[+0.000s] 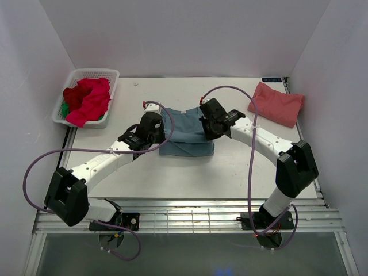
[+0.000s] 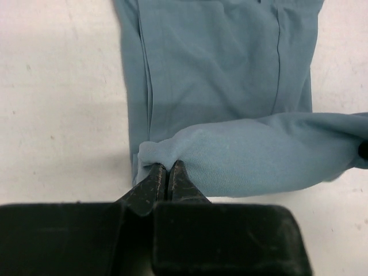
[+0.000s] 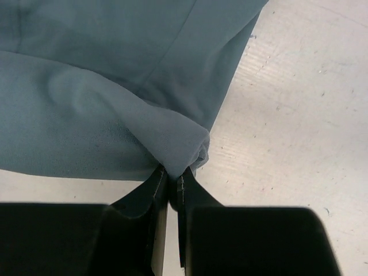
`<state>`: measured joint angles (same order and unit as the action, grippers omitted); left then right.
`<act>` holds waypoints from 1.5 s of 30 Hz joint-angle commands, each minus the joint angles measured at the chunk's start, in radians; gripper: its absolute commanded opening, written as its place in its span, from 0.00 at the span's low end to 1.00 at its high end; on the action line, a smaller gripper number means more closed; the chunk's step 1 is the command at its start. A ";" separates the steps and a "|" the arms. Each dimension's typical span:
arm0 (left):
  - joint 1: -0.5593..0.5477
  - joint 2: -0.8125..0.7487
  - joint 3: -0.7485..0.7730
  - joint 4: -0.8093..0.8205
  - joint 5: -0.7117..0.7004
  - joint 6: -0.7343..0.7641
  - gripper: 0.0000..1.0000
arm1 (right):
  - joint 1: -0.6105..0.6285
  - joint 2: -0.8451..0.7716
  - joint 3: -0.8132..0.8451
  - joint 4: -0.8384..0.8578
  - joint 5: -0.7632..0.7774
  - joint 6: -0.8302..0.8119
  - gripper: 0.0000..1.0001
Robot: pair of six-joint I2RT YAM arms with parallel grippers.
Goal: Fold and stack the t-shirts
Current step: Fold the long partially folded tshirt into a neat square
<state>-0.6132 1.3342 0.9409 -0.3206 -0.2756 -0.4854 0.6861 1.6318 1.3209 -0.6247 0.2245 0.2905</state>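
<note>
Top view: the teal t-shirt (image 1: pixel 185 133) is seen part-folded at approx. the centre of the tabletop (image 1: pixel 190 178), between the two arms. The left end effector (image 1: pixel 156 131) is placed at its left edge and the right end effector (image 1: pixel 206 129) at its right edge. From above the fingertips are masked by the wrist bodies, so the grip can't be read there.

Left wrist view: the left fingers are shown pressed together on a bunched corner of a turned-over flap, pinching cloth. The flap is seen as a soft roll running off to the right, over a flat lower layer w/ seams and fold lines visible. The pinch itself isn't given by the top view.

Right wrist view: the right fingers are likewise closed on a puckered corner of the same teal cloth, w/ fabric gathered at the tips. Bare tabletop is seen just beside that corner, on the right.

Only the top view shows the other garments. A salmon-pink t-shirt (image 1: pixel 276 104) is laid folded at the far right corner, well apart from the teal one. A red/magenta t-shirt (image 1: pixel 89 100) is heaped in a white lattice basket (image 1: pixel 72 86) at the far left, w/ a bit of green t-shirt (image 1: pixel 65 108) showing beneath.

Surface and room: the tabletop is white, scuffed w/ small marks and faint scratches in the wrist views. Plain white walls (image 1: pixel 184 34) enclose it at the back and on both sides. A slotted metal rail (image 1: pixel 190 218) is fitted along the near edge, where the arm bases are bolted. Purple cables (image 1: pixel 250 172) are looped along each arm.
</note>
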 commanded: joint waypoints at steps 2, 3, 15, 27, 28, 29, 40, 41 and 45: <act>0.023 0.040 0.032 0.175 -0.085 0.073 0.00 | -0.019 0.065 0.078 0.077 0.107 -0.060 0.08; 0.023 0.068 0.036 0.186 -0.079 0.076 0.00 | -0.020 0.077 0.090 0.089 0.113 -0.068 0.08; 0.035 0.244 0.047 0.405 -0.053 0.123 0.00 | -0.076 0.232 0.162 0.198 0.150 -0.116 0.08; 0.108 0.428 0.147 0.457 -0.068 0.125 0.00 | -0.106 0.421 0.267 0.306 0.154 -0.163 0.08; 0.115 0.428 0.153 0.459 -0.074 0.125 0.00 | -0.106 0.424 0.276 0.307 0.160 -0.163 0.08; 0.118 0.428 0.157 0.459 -0.080 0.120 0.00 | -0.106 0.425 0.281 0.318 0.167 -0.162 0.08; 0.148 0.513 0.360 0.466 -0.388 -0.016 0.50 | -0.128 0.410 0.247 0.658 0.334 -0.140 0.52; 0.151 0.539 0.381 0.466 -0.414 -0.018 0.58 | -0.131 0.413 0.241 0.733 0.332 -0.134 0.59; 0.168 0.599 0.496 0.442 -0.450 -0.006 0.67 | -0.158 0.427 0.258 0.804 0.355 -0.088 0.70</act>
<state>-0.4599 1.9102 1.3579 0.1333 -0.6235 -0.4747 0.5522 2.0624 1.5574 0.0093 0.5198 0.1646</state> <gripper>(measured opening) 0.655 0.694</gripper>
